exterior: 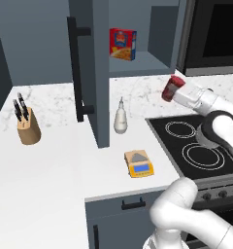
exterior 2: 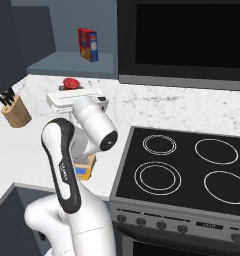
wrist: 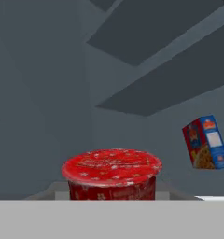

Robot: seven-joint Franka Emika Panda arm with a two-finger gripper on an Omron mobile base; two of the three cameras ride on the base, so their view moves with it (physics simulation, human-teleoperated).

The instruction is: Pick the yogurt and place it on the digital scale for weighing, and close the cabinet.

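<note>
Yogurt (exterior: pixel 172 89) sits pinched between my fingers, a small red cup with a foil-looking lid, held in the air right of centre in the left base view, above the back edge of the marble counter (exterior: pixel 50 112) and the back corner of the black stovetop (exterior: pixel 196 146). In the hand view the cup (wrist: pixel 112 173) fills the lower middle of the frame, lid facing the camera. From the right base view its red top (exterior 2: pixel 70 82) peeks over my hand at the upper left. My gripper (exterior: pixel 175 92) is clamped on the cup's sides; the fingertips themselves are hidden behind it.

Lower in the left base view, just below centre, the digital scale (exterior: pixel 139 164) lies flat on the counter, well apart from the cup, its grey plate bare. In the right base view a corner of it (exterior 2: pixel 83 171) shows behind my arm.

At the top centre of the left base view the cabinet (exterior: pixel 138 53) stands open, its dark door (exterior: pixel 89 73) swung out toward the camera with the long black handle (exterior: pixel 75 68) on its face. A red-and-blue box (exterior: pixel 123 44) stands on the shelf inside. A white bottle (exterior: pixel 121 118) stands on the counter beside the door's edge, and a knife block (exterior: pixel 27 125) sits at the left.
</note>
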